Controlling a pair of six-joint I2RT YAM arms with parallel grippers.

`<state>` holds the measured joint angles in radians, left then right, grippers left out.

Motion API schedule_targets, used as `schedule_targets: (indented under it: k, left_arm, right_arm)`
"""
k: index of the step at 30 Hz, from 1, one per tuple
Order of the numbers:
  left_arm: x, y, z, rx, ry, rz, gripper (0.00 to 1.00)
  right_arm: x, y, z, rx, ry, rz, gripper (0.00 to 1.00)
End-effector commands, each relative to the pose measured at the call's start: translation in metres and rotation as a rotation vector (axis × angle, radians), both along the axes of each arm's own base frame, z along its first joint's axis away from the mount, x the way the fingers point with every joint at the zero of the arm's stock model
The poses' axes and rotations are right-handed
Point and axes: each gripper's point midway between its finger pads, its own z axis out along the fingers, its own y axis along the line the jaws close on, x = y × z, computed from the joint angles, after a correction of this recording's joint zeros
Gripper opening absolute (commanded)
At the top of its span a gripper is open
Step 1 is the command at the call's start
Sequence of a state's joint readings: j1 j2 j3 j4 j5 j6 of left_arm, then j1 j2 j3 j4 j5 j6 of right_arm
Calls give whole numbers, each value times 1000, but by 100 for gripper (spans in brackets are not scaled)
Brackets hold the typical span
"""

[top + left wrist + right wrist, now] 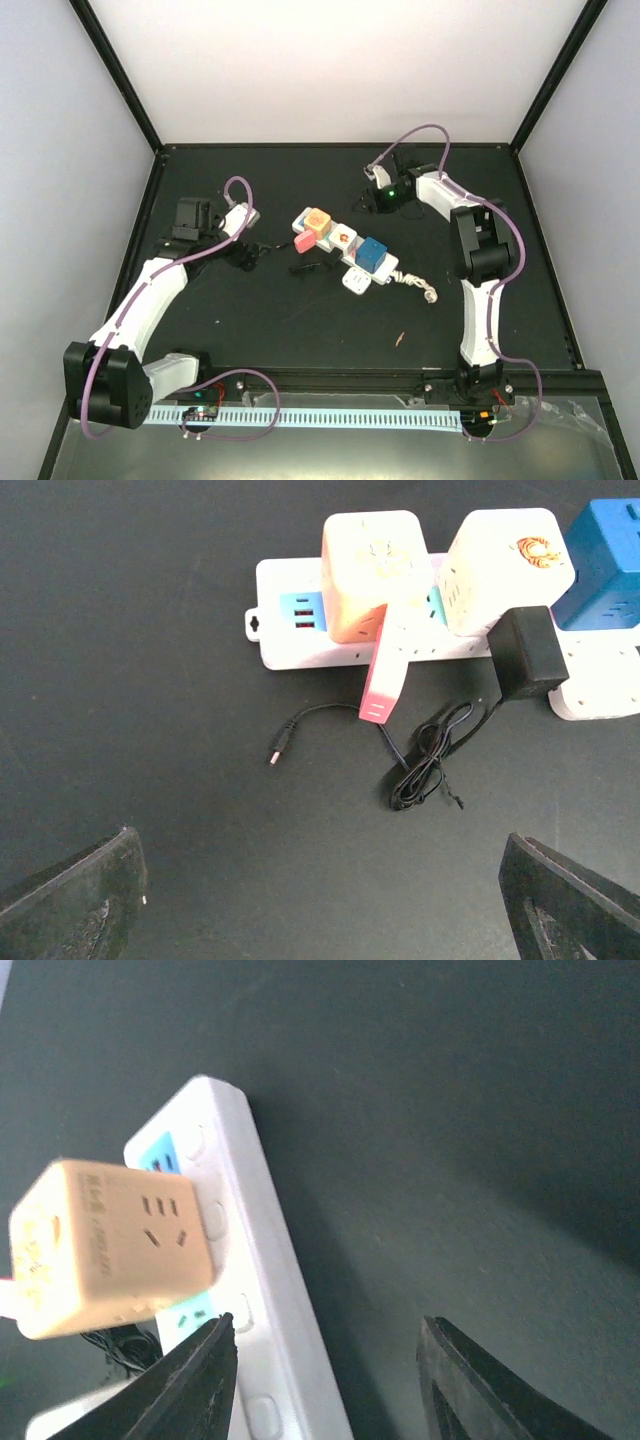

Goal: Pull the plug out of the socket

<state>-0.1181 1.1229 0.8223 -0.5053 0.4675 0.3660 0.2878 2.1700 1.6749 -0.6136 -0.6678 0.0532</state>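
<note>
Fast pass, near to far. At the near edge I've got both arm bases and a white slotted cable channel (330, 418) running along the front. Next is the table (300, 330), a matte black top that looks flat, with one small reddish scrap (400, 338) lying alone right of centre. The left gripper (318, 838) hangs over the left half with its fingers spread wide and nothing between them, facing the power strip (280, 652). The strip lies flat about mid-table, on a diagonal from far-left to near-right. A peach cube (372, 570), a white cube (500, 570) and a blue cube (605, 565) stand on it in that order. A pink adapter (383, 685) tilts off its edge beside the peach cube. The black plug (527, 658) sits against the strip's side between the white and blue cubes, though I can't tell how deep it's seated. Its thin black cable (430, 755) loops loose on the tabletop. A bundled white cord (415, 283) trails from the strip's near-right end. The right gripper (328, 1325) is on the far side of the strip, fingers parted and gripping nothing, just beside the peach-cube end. At the back and on both sides are plain white walls (330, 70), with black frame posts (115, 70) rising from the table's far corners.
</note>
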Motion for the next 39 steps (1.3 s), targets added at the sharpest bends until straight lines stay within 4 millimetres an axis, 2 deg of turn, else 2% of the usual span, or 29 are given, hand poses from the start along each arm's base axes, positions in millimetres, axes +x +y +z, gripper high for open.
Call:
schedule_targets:
  k: [1, 10, 19, 31, 35, 39]
  left_arm:
    - [8, -9, 0, 10, -20, -24, 99]
    - [7, -13, -5, 25, 4, -29, 99]
    - [-3, -23, -13, 26, 32, -87, 99]
    - [-18, -41, -42, 42, 102, -184, 97]
    - [-31, -35, -50, 81, 124, -198, 96]
    - [-42, -31, -58, 117, 91, -227, 93]
  right_arm:
    - [-31, -6, -29, -26, 90, 42, 53]
    - [-53, -1, -43, 26, 161, 68, 53]
    - [-94, 18, -53, 76, 240, 127, 52]
    - [-135, 30, -67, 65, 279, 178, 52]
    - [-136, 25, -60, 65, 269, 168, 52]
    - [-117, 10, -46, 71, 213, 128, 53]
